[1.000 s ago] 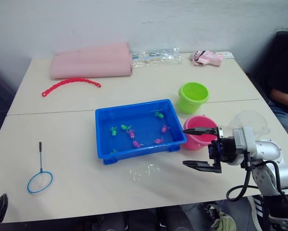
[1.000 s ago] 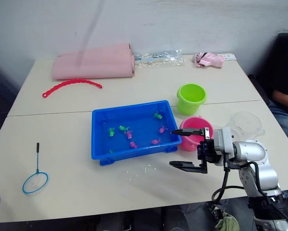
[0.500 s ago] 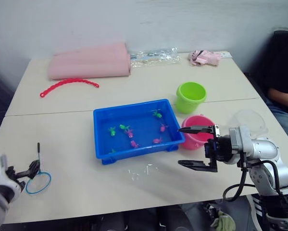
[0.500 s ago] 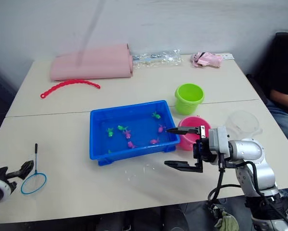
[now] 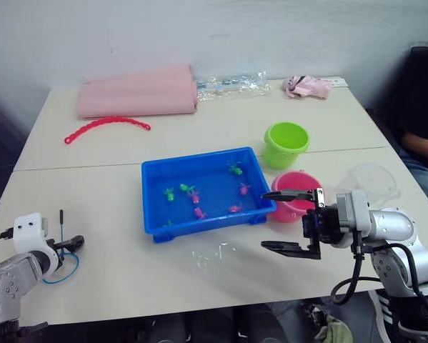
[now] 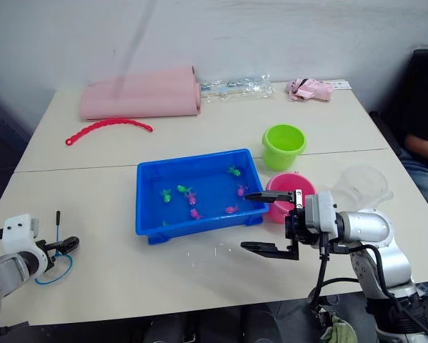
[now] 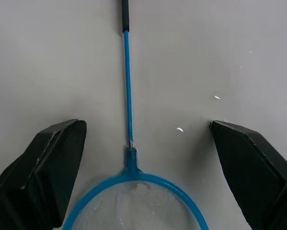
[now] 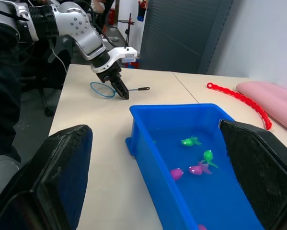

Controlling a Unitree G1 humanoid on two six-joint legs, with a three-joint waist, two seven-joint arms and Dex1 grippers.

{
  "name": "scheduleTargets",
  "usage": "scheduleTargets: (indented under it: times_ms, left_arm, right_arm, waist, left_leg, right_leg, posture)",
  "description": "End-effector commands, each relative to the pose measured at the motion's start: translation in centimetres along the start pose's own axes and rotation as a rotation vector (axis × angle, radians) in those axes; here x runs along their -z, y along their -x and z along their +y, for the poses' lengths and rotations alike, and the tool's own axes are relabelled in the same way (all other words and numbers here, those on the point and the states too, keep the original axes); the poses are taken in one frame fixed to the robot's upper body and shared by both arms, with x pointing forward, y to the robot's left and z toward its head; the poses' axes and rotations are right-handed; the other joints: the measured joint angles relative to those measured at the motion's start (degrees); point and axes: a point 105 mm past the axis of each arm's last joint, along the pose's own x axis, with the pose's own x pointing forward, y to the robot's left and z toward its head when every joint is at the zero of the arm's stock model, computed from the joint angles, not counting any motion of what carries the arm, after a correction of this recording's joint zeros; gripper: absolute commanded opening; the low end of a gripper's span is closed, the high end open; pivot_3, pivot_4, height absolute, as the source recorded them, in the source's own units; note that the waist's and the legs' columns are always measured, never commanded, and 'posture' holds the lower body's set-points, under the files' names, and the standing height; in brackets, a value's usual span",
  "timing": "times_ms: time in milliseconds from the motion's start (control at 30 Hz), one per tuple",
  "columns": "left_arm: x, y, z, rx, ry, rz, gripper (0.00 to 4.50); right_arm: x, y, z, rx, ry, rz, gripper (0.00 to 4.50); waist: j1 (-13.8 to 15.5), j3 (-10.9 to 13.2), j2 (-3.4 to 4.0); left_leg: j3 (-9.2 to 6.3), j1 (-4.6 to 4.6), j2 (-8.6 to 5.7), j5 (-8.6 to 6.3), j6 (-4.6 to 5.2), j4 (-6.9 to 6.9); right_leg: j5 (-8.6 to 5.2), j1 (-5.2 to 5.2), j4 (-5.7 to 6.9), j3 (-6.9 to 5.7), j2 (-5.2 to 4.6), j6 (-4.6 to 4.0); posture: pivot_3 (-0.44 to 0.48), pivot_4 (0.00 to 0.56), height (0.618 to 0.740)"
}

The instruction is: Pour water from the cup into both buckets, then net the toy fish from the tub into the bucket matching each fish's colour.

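The net (image 7: 128, 96) lies flat on the table at the front left. My left gripper (image 7: 145, 127) is open just above it, one finger on each side of where the handle meets the blue hoop (image 5: 61, 256). The blue tub (image 5: 148, 204) holds several green fish (image 5: 168, 193) and pink fish (image 5: 200, 213). My right gripper (image 5: 265, 219) is open and empty by the tub's front right corner, in front of the pink bucket (image 5: 299, 180). The green bucket (image 5: 286, 143) stands behind the pink one. The clear cup (image 5: 374, 179) is at the far right.
A pink foam roll (image 5: 138, 89), a red chain (image 5: 106, 123), a clear plastic bag (image 5: 231, 82) and a pink cloth (image 5: 306, 86) lie along the table's back. Water drops (image 5: 214, 254) dot the table in front of the tub. A person (image 5: 421, 136) sits at the right.
My left arm has come up from the front left corner and brought its open gripper over the net. My right gripper has drifted slightly left, still open.
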Motion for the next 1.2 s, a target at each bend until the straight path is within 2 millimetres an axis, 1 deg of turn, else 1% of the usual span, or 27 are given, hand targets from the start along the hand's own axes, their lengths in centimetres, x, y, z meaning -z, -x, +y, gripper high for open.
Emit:
scheduleTargets:
  times_ms: [33, 167, 233, 267, 300, 333, 400, 433, 467, 500, 533, 567, 600, 633, 667, 700, 733, 800, 867, 900, 933, 1033, 1067, 1167, 1200]
  left_arm:
    - [2.7, -1.3, 0.3, 0.002, 0.056, 0.096, 3.21]
    - [2.5, -1.2, 0.1, 0.029, 0.051, 0.081, 1.45]
    - [2.0, -1.0, 0.3, 0.037, 0.053, 0.057, 0.59]
    - [1.4, -0.7, 0.3, 0.047, 0.048, 0.026, 0.07]
    - [1.1, -0.6, 0.4, 0.055, 0.044, 0.004, 0.02]
    - [0.0, -0.2, 0.2, 0.087, 0.027, -0.051, 0.02]
    - [-3.5, 1.5, -1.0, 0.214, -0.045, -0.255, 0.02]
    - [-5.1, 2.6, -1.8, 0.282, -0.092, -0.347, 0.02]
    - [-6.9, 4.5, -3.1, 0.395, -0.182, -0.460, 0.02]
    - [-7.9, 5.8, -4.0, 0.470, -0.249, -0.524, 0.02]
    - [-8.5, 7.4, -5.6, 0.579, -0.388, -0.563, 0.02]
    - [-8.6, 8.7, -7.1, 0.675, -0.536, -0.593, 0.02]
    - [-8.2, 9.9, -8.8, 0.794, -0.708, -0.603, 0.02]
    - [-7.7, 10.6, -9.8, 0.878, -0.830, -0.602, 0.02]
    - [-7.3, 11.2, -10.8, 0.953, -0.966, -0.565, 0.02]
    - [-7.0, 11.5, -11.6, 1.010, -1.058, -0.536, 0.02]
    - [-6.9, 11.6, -11.9, 1.039, -1.109, -0.516, 0.02]
    - [-7.5, 12.7, -14.9, 1.172, -1.196, -0.517, 0.02]
    - [-7.0, 13.1, -17.5, 1.262, -1.343, -0.460, 0.02]
    - [-6.7, 13.1, -18.3, 1.286, -1.409, -0.431, 0.02]
    - [-6.6, 13.0, -18.7, 1.297, -1.447, -0.412, 0.02]
    - [-6.4, 13.1, -22.1, 1.355, -1.504, -0.414, 0.02]
    - [-6.2, 13.3, -22.9, 1.371, -1.527, -0.413, 0.02]
    - [-6.1, 13.7, -24.6, 1.398, -1.502, -0.429, 0.02]
    - [-6.3, 13.9, -25.1, 1.406, -1.478, -0.445, 0.02]
  right_arm:
    - [-0.8, 0.2, 0.2, 0.001, 0.045, 0.005, 4.50]
    - [-0.6, 0.6, -0.1, 0.014, 0.053, 0.024, 4.50]
    - [-0.4, 0.8, 0.0, 0.016, 0.052, 0.031, 4.50]
    - [-0.4, 0.9, 0.0, 0.017, 0.052, 0.034, 4.50]
    - [-0.3, 0.9, 0.0, 0.018, 0.051, 0.035, 4.50]
    - [-0.3, 0.9, 0.0, 0.018, 0.051, 0.037, 4.50]
    - [-0.5, 0.9, -0.1, 0.034, 0.043, 0.035, 4.50]
    - [-0.6, 0.9, -0.2, 0.040, 0.039, 0.034, 4.50]
    - [-0.9, 0.8, -0.3, 0.045, 0.027, 0.034, 4.50]
    - [-1.1, 0.8, -0.3, 0.046, 0.019, 0.034, 4.50]
    - [-1.5, 0.6, -0.4, 0.036, 0.005, 0.040, 4.50]
    - [-1.9, 0.3, -0.4, 0.025, -0.003, 0.044, 4.50]
    - [-2.2, 0.1, -0.7, 0.023, -0.017, 0.066, 4.50]
    - [-2.3, -0.1, -0.8, 0.024, -0.028, 0.084, 4.50]
    - [-2.1, -0.3, -1.5, 0.049, -0.045, 0.153, 4.50]
    - [-2.0, -0.5, -2.0, 0.067, -0.060, 0.207, 4.50]
    - [-1.9, -0.6, -2.3, 0.079, -0.071, 0.242, 4.50]
    - [-2.8, -1.7, -2.4, 0.042, -0.137, 0.221, 4.50]
    - [-3.1, -2.7, -2.4, -0.001, -0.193, 0.234, 4.50]
    - [-2.9, -3.1, -2.5, -0.002, -0.206, 0.256, 4.50]
    - [-2.8, -3.3, -2.6, -0.001, -0.214, 0.270, 4.50]
    - [-2.5, -4.5, -3.3, 0.020, -0.239, 0.299, 4.50]
    - [-2.5, -4.6, -3.4, 0.028, -0.240, 0.310, 4.50]
    - [-2.2, -4.7, -3.4, 0.033, -0.264, 0.329, 4.50]
    - [-2.0, -4.9, -3.3, 0.026, -0.272, 0.329, 4.50]
  waist:
    - [0.32, -0.13, 0.23]
    - [0.76, -0.24, 0.43]
    - [0.78, -0.28, 0.49]
    - [0.84, -0.28, 0.49]
    - [0.87, -0.28, 0.49]
    - [0.88, -0.28, 0.49]
    - [0.83, -0.24, 0.39]
    - [0.85, -0.20, 0.27]
    - [0.87, -0.19, 0.13]
    - [0.85, -0.17, 0.00]
    - [0.75, -0.11, -0.13]
    - [0.67, -0.09, -0.18]
    - [0.56, -0.08, -0.16]
    - [0.46, -0.06, -0.04]
    - [0.31, -0.11, 0.24]
    - [0.16, -0.16, 0.56]
    - [0.08, -0.18, 0.59]
    - [0.00, -0.15, 0.59]
    - [-0.10, -0.13, 0.56]
    - [-0.23, -0.13, 0.55]
    - [-0.34, -0.14, 0.55]
    - [-0.75, -0.13, 0.55]
    - [-0.75, -0.13, 0.55]
    - [-0.55, -0.10, 0.50]
    - [-0.53, -0.10, 0.49]
  left_leg:
    - [0.01, 0.09, -0.01, 0.02, 0.01, -0.03]
    - [0.10, 0.47, -0.02, -0.02, 0.05, -0.22]
    - [0.12, 0.47, -0.02, -0.03, 0.04, -0.23]
    - [0.13, 0.47, -0.02, -0.02, 0.05, -0.25]
    - [0.13, 0.46, -0.02, 0.00, 0.06, -0.26]
    - [0.13, 0.46, -0.02, 0.01, 0.06, -0.26]
    - [0.14, 0.43, -0.01, 0.01, 0.02, -0.26]
    - [0.15, 0.40, -0.01, 0.04, -0.05, -0.26]
    - [0.14, 0.34, 0.01, 0.05, -0.08, -0.25]
    - [0.11, 0.31, 0.03, 0.05, -0.11, -0.25]
    - [0.11, 0.30, 0.04, 0.02, -0.17, -0.24]
    - [0.10, 0.26, 0.05, -0.12, -0.44, -0.25]
    - [0.09, 0.21, 0.06, -0.14, -0.47, -0.23]
    - [0.09, 0.18, 0.07, -0.13, -0.49, -0.26]
    - [0.10, 0.19, 0.06, -0.15, -0.49, -0.30]
    - [0.12, 0.19, 0.04, -0.18, -0.45, -0.32]
    - [0.15, 0.17, 0.01, -0.20, -0.42, -0.37]
    - [0.14, 0.17, 0.03, -0.20, -0.41, -0.49]
    - [-0.01, -0.28, 0.12, 0.06, -0.12, -0.36]
    - [0.02, -0.45, 0.09, 0.13, -0.13, -0.29]
    - [0.04, -0.49, 0.08, 0.13, -0.13, -0.27]
    - [0.33, -0.50, 0.06, 0.10, 0.00, -0.17]
    - [0.43, -0.63, 0.07, 0.08, 0.06, -0.06]
    - [0.42, -1.29, 0.13, 0.01, 0.14, 0.49]
    - [0.42, -1.33, 0.13, -0.01, 0.15, 0.54]
  right_leg:
    - [-0.01, 0.02, 0.09, -0.01, 0.00, -0.04]
    - [-0.03, 0.17, 0.23, 0.05, 0.00, -0.13]
    - [-0.03, 0.16, 0.23, 0.10, -0.01, -0.14]
    - [-0.03, 0.15, 0.22, 0.16, -0.01, -0.14]
    - [-0.04, 0.15, 0.21, 0.22, -0.01, -0.15]
    - [-0.05, 0.15, 0.18, 0.30, -0.01, -0.17]
    - [-0.05, 0.13, 0.14, 0.43, -0.01, -0.17]
    - [-0.05, 0.11, 0.12, 0.45, -0.01, -0.18]
    - [-0.06, 0.08, 0.11, 0.45, -0.01, -0.19]
    - [-0.06, 0.07, 0.10, 0.45, -0.01, -0.20]
    - [-0.07, 0.05, 0.11, 0.45, -0.01, -0.22]
    - [-0.07, 0.02, 0.08, 0.46, -0.01, -0.24]
    - [-0.08, -0.02, 0.07, 0.45, -0.02, -0.26]
    - [-0.07, -0.03, -0.01, 0.45, -0.02, -0.30]
    - [-0.06, -0.03, -0.12, 0.45, -0.05, -0.33]
    - [-0.04, -0.01, -0.21, 0.46, -0.07, -0.36]
    - [-0.04, -0.03, -0.27, 0.46, -0.09, -0.36]
    - [-0.04, -0.01, -0.37, 0.45, -0.07, -0.36]
    - [-0.06, -0.35, -0.23, 0.28, 0.04, -0.39]
    - [-0.04, -0.53, -0.13, 0.28, 0.07, -0.37]
    - [-0.04, -0.55, -0.14, 0.30, 0.11, -0.36]
    - [-0.01, -0.61, -0.12, 0.07, 0.36, -0.29]
    - [0.05, -0.73, -0.07, 0.12, 0.70, -0.17]
    - [0.09, -1.22, 0.25, 0.18, 0.90, -0.10]
    - [0.09, -1.24, 0.26, 0.18, 0.92, -0.09]
  posture:
    - [0.000, 0.150, 0.740]
    - [0.000, 0.150, 0.740]
    - [0.000, 0.150, 0.740]
    - [0.000, 0.150, 0.740]
    - [0.000, 0.150, 0.740]
    - [0.000, 0.150, 0.740]
    - [0.000, 0.150, 0.740]
    - [0.000, 0.150, 0.740]
    - [0.000, 0.150, 0.740]
    - [0.000, 0.150, 0.740]
    - [0.000, 0.150, 0.740]
    - [0.000, 0.150, 0.740]
    - [0.000, 0.150, 0.740]
    - [0.000, 0.150, 0.740]
    - [0.000, 0.150, 0.740]
    - [0.000, 0.150, 0.740]
    - [0.000, 0.150, 0.740]
    - [0.000, 0.150, 0.740]
    - [0.000, 0.150, 0.740]
    - [0.000, 0.150, 0.740]
    - [0.000, 0.150, 0.740]
    - [0.000, 0.150, 0.740]
    - [0.000, 0.150, 0.740]
    - [0.000, 0.150, 0.740]
    - [0.000, 0.150, 0.740]
